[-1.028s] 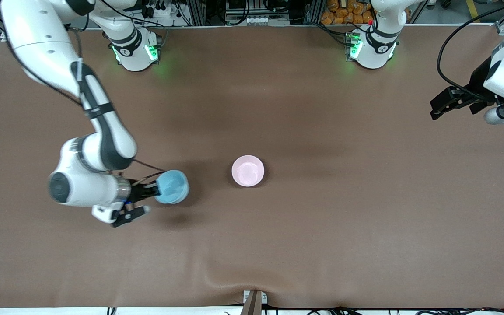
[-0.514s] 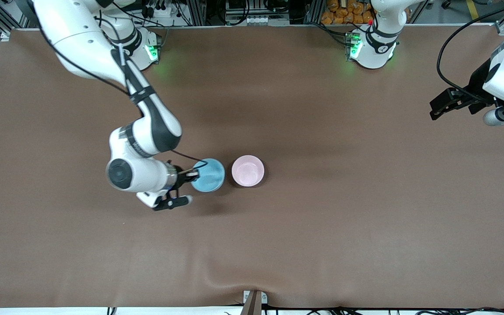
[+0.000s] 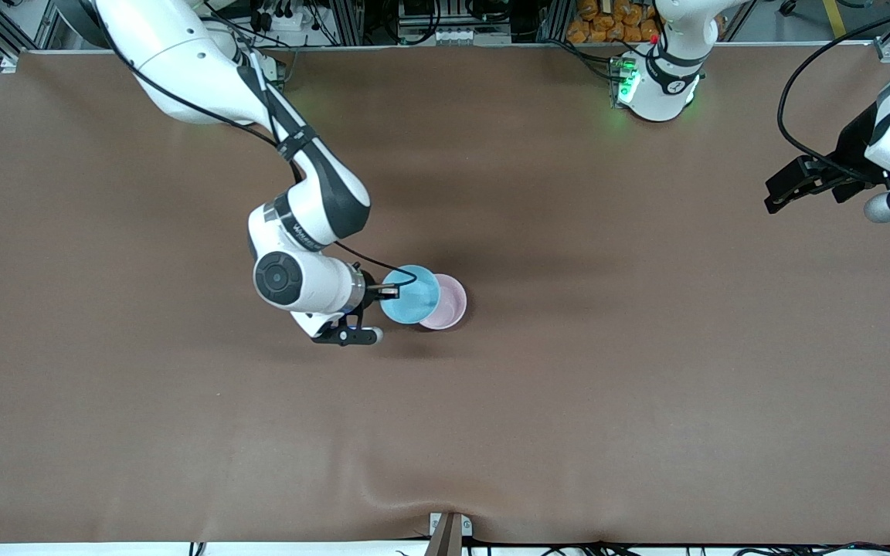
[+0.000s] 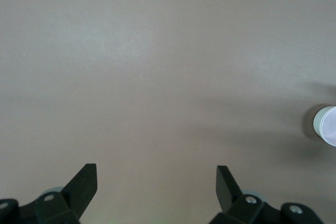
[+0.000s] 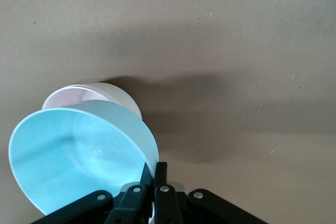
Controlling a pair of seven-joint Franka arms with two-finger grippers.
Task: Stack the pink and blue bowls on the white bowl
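One blue bowl (image 3: 409,294) is up in the air, pinched by its rim in my right gripper (image 3: 388,293), and it hangs partly over the one pink bowl (image 3: 447,303). From the front camera the blue one covers the pink bowl's edge on the gripper's side, and the rest of the pink rim shows past it. In the right wrist view the blue bowl (image 5: 79,158) is tilted, its open inside turned toward the camera, with the right gripper's (image 5: 152,174) fingers pressed together on the rim. The pink bowl (image 5: 94,97) sits just below and ahead of it on the brown table (image 3: 568,386). Its outer wall looks white from this angle, and I cannot tell whether that is a separate white bowl underneath it. So my count is one blue and one pink that I can see for sure.

My left gripper (image 3: 789,185) waits off at the left arm's end of the table, well apart from both bowls, up over bare table. Its wrist view shows the left gripper's (image 4: 156,181) fingers spread wide with nothing between them, and the pale bowl (image 4: 326,125) is just visible at the frame's edge.
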